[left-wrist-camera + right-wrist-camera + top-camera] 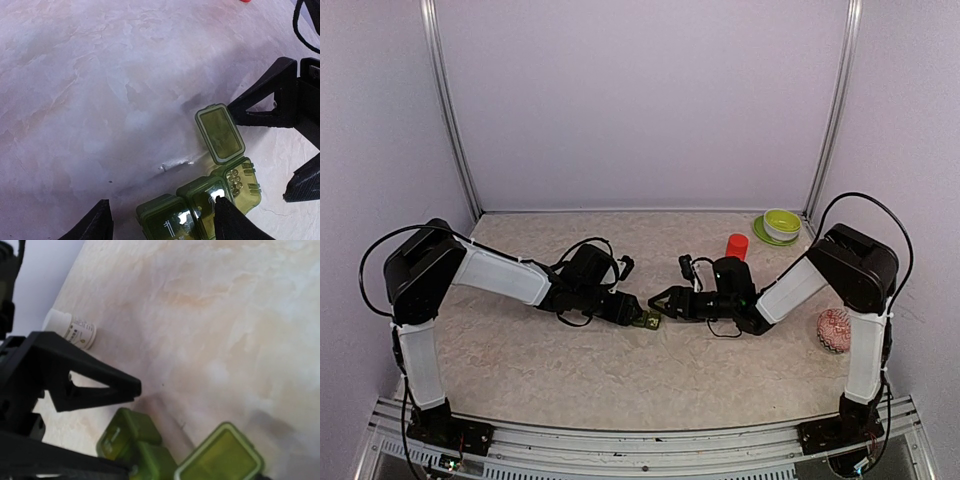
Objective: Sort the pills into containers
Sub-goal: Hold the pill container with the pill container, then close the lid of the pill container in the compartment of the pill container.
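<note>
1. Containers [200, 207], one dark-green strip of three joined boxes, lie partly inside our left jaws. These stand open and grip nothing. One finger [227, 222] overlaps the strip beside its middle box, and we cannot tell whether it touches. The other finger [95, 222] is apart from the strip, over bare tabletop [570, 370].
2. Our right jaws are open too and hold nothing. Their tips flank the strip's open end, with no contact that we can make out.
3. The strip's long axis runs across the left wrist view, rising slightly toward the right jaws.
4. We count one lid [220, 134] raised, tilted back on the end box nearest the right jaws, and two lids shut.
5. Several small round pills [235, 180] show in the open box, too small for us to count surely.
6. The strip sits near the tabletop's middle, between our two arms.
7. Farther out, one tiny bottle [70, 330] stands upright, one red-orange bottle [737, 245] stands upright, and one green bowl [781, 220] sits in the far right corner.
</note>
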